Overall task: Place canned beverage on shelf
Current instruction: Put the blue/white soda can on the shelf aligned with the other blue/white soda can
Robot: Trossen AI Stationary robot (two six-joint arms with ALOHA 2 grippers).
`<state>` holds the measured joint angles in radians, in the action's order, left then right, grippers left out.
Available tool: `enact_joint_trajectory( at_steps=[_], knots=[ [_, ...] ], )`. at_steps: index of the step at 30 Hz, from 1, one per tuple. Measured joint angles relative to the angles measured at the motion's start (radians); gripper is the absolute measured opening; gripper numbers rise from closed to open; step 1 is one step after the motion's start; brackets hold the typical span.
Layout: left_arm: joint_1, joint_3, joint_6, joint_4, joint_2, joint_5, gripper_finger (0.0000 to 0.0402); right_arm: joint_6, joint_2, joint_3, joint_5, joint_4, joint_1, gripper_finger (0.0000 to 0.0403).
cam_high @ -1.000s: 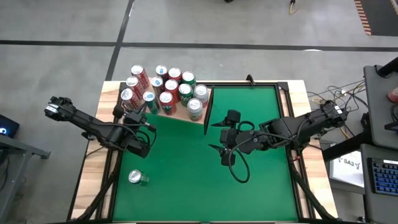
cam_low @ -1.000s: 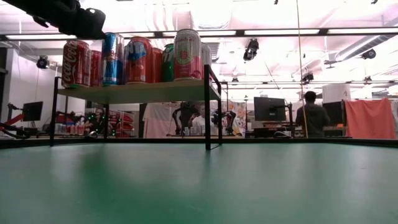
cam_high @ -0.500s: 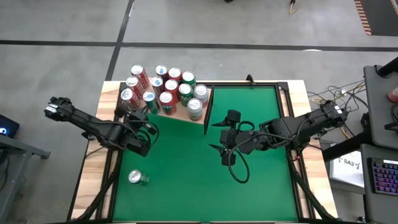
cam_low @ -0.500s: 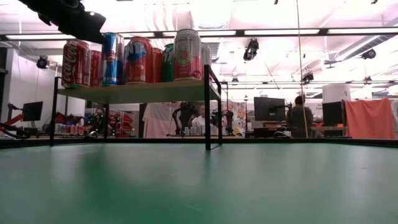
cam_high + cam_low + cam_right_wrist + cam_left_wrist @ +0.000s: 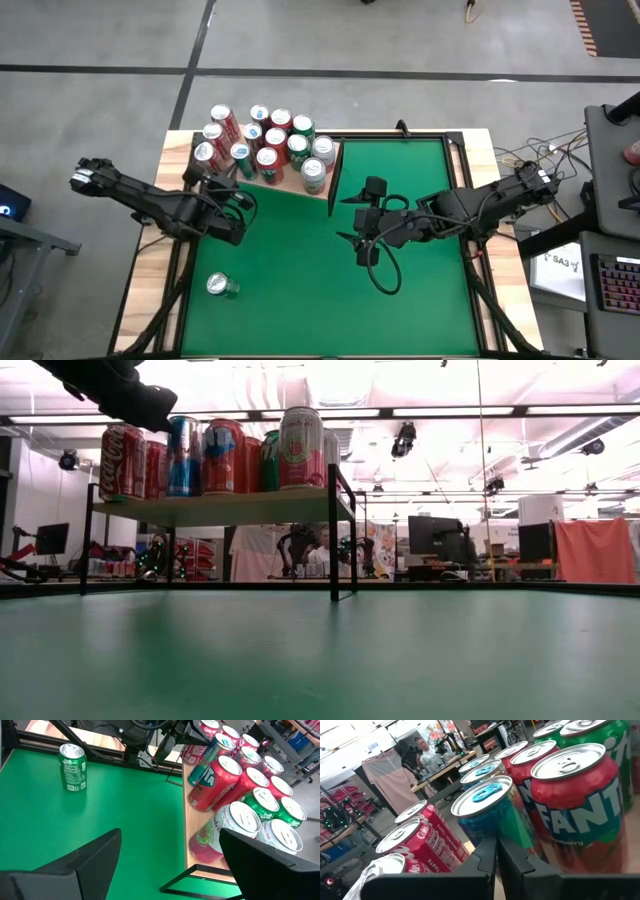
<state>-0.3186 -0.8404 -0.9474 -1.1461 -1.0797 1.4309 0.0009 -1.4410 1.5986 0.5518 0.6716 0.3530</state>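
Observation:
The shelf (image 5: 220,508) is a pale wood board on thin dark legs at the table's far left. Several upright cans (image 5: 265,150) stand on it, red, green and teal. My left gripper (image 5: 225,192) is shut at can height by the shelf's near left edge. It points at a teal can with a blue tab (image 5: 487,812) and a red Fanta can (image 5: 580,805). One green can (image 5: 222,286) stands upright on the green table near the left front. My right gripper (image 5: 358,240) hangs open over the table's middle, holding nothing. My left gripper's shut fingertips (image 5: 496,851) stand level right in front of the teal can's side (image 5: 507,832). I cannot tell whether they touch it.
The shelf's dark upright end panel (image 5: 335,180) stands between the cans and my right arm. Green felt (image 5: 420,190) lies bare at the right and the near middle. Cables and desks border the table's right side. The room behind holds monitors and benches.
My left gripper has stayed shut and has rolled a little at the wrist by the shelf's near edge, shifting slightly toward the cans. The teal can has moved back a little; the other cans have not moved.

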Motion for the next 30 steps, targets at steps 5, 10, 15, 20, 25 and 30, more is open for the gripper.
enact_joint_trajectory(
  at_steps=[5, 10, 15, 20, 25, 30],
  knots=[
    [-0.009, 0.0, 0.0, 0.005, -0.005, -0.018, 0.0, -0.001, 0.0, 0.0, 0.0, 0.0, 0.0, 0.0328],
    [-0.046, -0.067, 0.004, 0.008, -0.005, -0.142, 0.0, -0.005, 0.0, 0.0, 0.0, 0.004, 0.0, 0.0328],
    [-0.067, -0.201, 0.088, 0.003, -0.005, -0.235, 0.0, -0.021, 0.0, 0.0, 0.0, 0.005, 0.0, 0.0328],
    [-0.056, -0.365, 0.163, -0.025, -0.005, -0.257, 0.0, -0.03, 0.0, 0.0, -0.001, 0.009, 0.0, 0.0328],
    [0.035, -0.524, 0.183, -0.12, -0.003, -0.4, 0.0, -0.011, 0.0, 0.0, -0.003, 0.049, 0.0, 0.0327],
    [0.18, -0.603, 0.262, -0.173, -0.004, -0.542, 0.0, 0.042, 0.003, 0.0, -0.01, 0.092, 0.0, 0.0327]
  ],
)
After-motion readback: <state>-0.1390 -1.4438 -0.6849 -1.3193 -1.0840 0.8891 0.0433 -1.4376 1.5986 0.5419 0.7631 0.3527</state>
